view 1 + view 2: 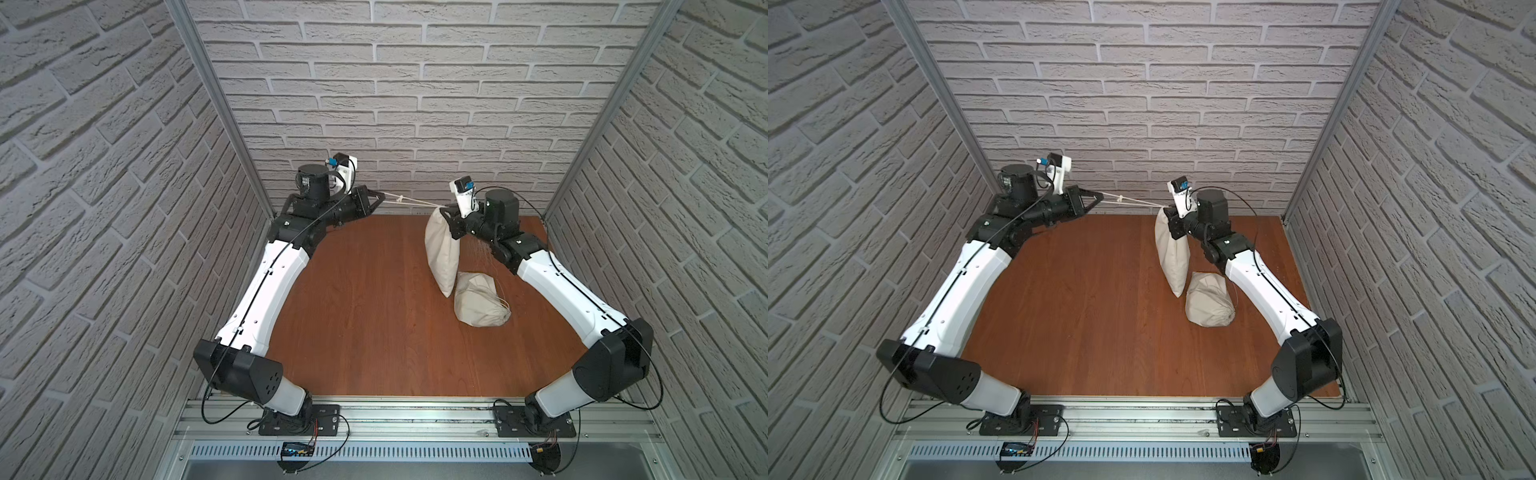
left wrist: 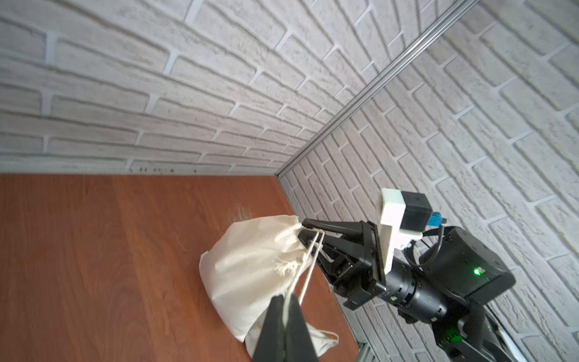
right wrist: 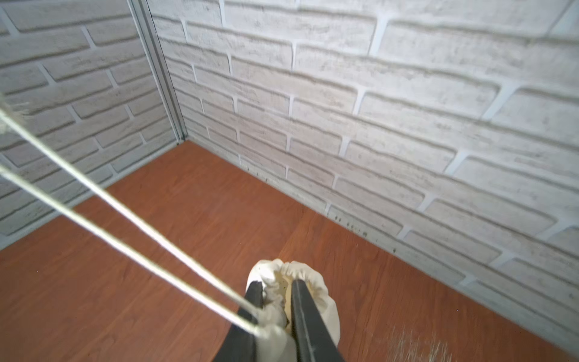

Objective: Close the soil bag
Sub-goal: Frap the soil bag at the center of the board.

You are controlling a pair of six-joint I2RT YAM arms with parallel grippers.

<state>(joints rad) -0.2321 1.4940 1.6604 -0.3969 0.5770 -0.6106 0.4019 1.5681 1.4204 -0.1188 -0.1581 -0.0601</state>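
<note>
The soil bag (image 1: 441, 253) stands upright at about 1 o'clock on the worktop (image 1: 365, 324), with a second bag (image 1: 480, 305) lying just beside it at its 5 o'clock. The right jaws, nearly closed, pinch its gathered neck to anchor it. The left jaws, fully shut on the drawstring (image 1: 409, 202), hold it taut toward 9 o'clock so the mouth cinches. In the right wrist view the mouth looks puckered, perhaps not quite sealed

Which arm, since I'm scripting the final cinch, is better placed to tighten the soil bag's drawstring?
Left. The left gripper is shut on the taut drawstring and could likely pull it farther from the soil bag, whose gathered mouth the right gripper pinches as an anchor.
</note>
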